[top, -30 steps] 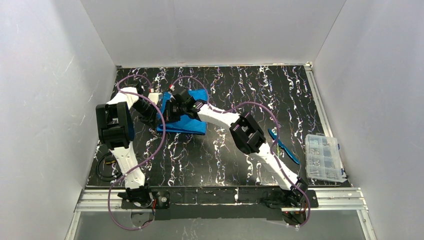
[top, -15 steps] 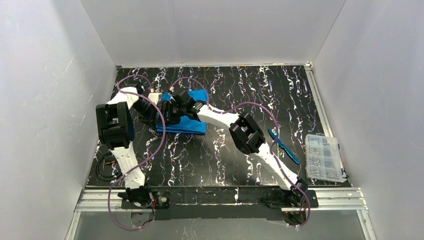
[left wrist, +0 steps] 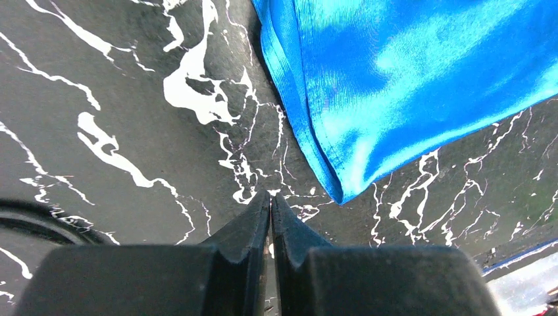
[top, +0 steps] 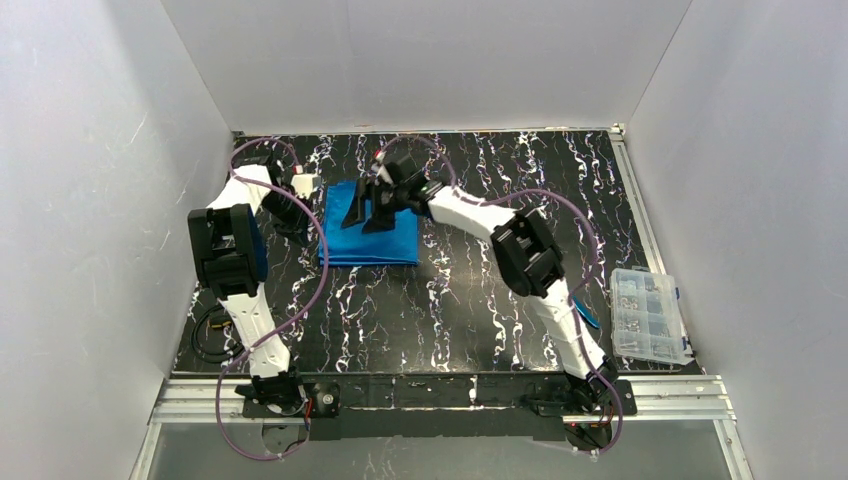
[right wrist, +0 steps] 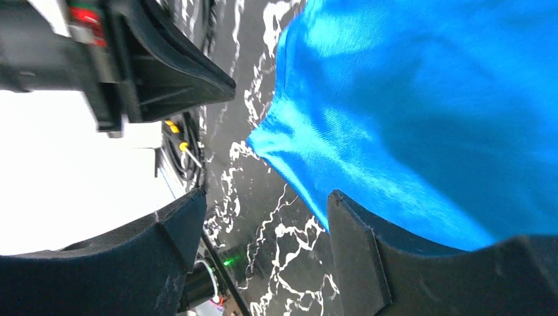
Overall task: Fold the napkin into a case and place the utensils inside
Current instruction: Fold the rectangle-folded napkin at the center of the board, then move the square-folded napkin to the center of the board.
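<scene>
Two claws, one cloth.

Item: bright blue satin-sheen napkin (top: 372, 240), lying flat as a layered rectangle on the black, white-veined tabletop (top: 480, 290), left of centre. I judge it not yet a pouch.

Item: my right claw (right wrist: 264, 197), jaws spread wide and holding nothing, drawing back over the cloth toward the right.

Item: my left claw (left wrist: 270, 197), pressed shut and empty, its tips just beside the cloth's corner and off the fabric, so it pins nothing.

Item: slim blue-green utensils (top: 588, 318), well apart at right by a clear plastic compartment box (top: 648, 315), mostly hidden behind my right arm.
</scene>
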